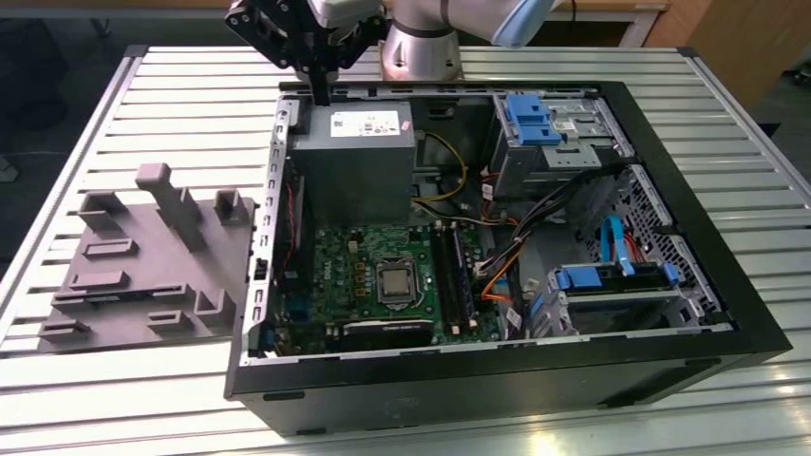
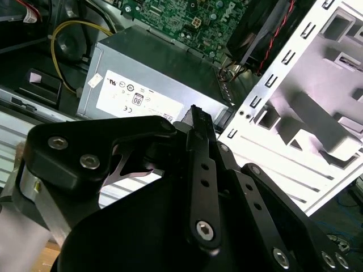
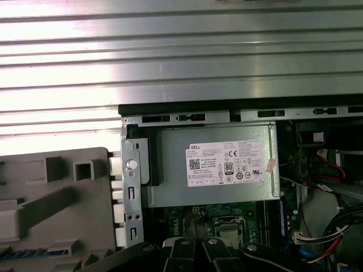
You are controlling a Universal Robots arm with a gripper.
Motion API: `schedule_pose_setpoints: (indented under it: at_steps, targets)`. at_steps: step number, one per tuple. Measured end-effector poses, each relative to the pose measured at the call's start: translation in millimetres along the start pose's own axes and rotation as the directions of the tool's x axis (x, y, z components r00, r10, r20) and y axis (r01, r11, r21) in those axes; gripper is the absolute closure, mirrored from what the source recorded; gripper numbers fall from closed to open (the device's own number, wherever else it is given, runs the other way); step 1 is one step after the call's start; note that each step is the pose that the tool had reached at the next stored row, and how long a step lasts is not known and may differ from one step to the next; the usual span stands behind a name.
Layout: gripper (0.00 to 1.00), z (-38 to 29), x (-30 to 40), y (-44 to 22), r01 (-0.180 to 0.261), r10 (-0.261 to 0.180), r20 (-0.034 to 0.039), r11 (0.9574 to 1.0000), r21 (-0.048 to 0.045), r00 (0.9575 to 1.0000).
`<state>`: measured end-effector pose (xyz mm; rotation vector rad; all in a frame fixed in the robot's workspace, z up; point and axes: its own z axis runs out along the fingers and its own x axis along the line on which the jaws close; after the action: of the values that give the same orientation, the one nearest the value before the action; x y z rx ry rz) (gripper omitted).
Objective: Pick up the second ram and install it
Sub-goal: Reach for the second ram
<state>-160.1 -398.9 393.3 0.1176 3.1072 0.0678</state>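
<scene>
My gripper [image 1: 322, 92] hangs high over the back edge of the open computer case [image 1: 507, 380], above the grey power supply [image 1: 348, 157]. In the second wrist view its fingers [image 2: 195, 116] are pressed together, shut, with nothing visible between them. The green motherboard [image 1: 361, 275] lies lower in the case, with dark narrow memory slots [image 1: 451, 275] beside the silver processor socket [image 1: 395, 280]. I cannot tell whether a stick sits in those slots, so I cannot pick out the second ram. The gripper touches nothing.
A grey plastic fixture [image 1: 140, 275] with upright posts lies on the slatted metal table [image 1: 165, 85], at the exterior view's left of the case. Blue drive brackets [image 1: 533, 119] and orange and blue cables [image 1: 500, 280] fill the case's right side. The arm's base [image 1: 419, 47] stands behind the case.
</scene>
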Motion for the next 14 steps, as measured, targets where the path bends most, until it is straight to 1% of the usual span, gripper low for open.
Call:
schedule_pose_setpoints:
  at_steps: [14]
  targets:
    - [0.89, -0.1, 3.9, -0.3, 0.0, 0.0, 0.0002, 1.0, -0.0001, 1.0]
